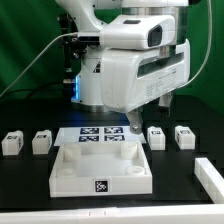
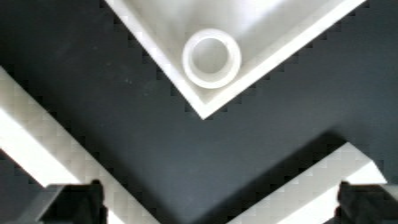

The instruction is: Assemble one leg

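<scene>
Several small white legs with tags stand in a row on the dark table: two at the exterior view's left (image 1: 12, 142) (image 1: 42, 141) and two at its right (image 1: 156, 137) (image 1: 185, 135). My gripper (image 1: 137, 124) hangs above the table just off the near right corner of the large white square panel (image 1: 100, 165). In the wrist view the gripper (image 2: 217, 206) is open and empty, with its dark fingertips (image 2: 71, 205) wide apart. That view also shows a panel corner with a round socket (image 2: 212, 57). No leg shows in the wrist view.
The marker board (image 1: 100, 135) lies just behind the panel. Another white part (image 1: 210, 175) sits at the front right edge of the exterior view. The arm's bulky white body fills the upper middle. A green backdrop stands behind.
</scene>
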Motion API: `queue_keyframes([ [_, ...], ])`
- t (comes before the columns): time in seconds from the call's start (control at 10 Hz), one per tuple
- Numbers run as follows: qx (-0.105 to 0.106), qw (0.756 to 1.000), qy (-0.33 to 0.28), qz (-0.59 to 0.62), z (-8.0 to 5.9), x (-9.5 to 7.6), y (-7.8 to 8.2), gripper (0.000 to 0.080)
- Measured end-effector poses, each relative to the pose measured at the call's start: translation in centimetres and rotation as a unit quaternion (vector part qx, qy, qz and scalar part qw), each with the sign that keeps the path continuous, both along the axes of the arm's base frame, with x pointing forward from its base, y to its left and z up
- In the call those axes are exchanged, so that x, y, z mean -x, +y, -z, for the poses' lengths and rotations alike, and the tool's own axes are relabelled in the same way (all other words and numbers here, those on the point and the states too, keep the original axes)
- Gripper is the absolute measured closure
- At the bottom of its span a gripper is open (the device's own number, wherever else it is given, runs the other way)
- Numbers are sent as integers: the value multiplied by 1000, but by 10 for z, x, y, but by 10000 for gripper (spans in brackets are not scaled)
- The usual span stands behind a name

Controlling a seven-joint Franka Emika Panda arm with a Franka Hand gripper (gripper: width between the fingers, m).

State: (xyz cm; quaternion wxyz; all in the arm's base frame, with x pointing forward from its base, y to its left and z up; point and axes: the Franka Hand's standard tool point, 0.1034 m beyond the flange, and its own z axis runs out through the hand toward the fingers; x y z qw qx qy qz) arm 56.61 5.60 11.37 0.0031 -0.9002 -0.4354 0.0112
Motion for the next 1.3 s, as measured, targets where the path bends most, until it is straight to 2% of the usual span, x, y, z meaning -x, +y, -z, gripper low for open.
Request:
queue_keyframes([
  [0.7, 0, 1000, 1, -21, 1, 1, 0, 150],
  [0.8, 0, 1000, 2, -24, 5, 9, -1, 150],
  [0.9, -1, 997, 5, -77, 11, 27, -8, 150],
  [1.0, -3, 983, 1, -184, 18, 48, -28, 150],
  [1.1, -5, 967, 2, -254, 22, 60, -47, 150],
  [1.2, -7, 954, 3, -299, 23, 67, -63, 150],
  [1.3, -8, 937, 0, -348, 21, 68, -67, 150],
])
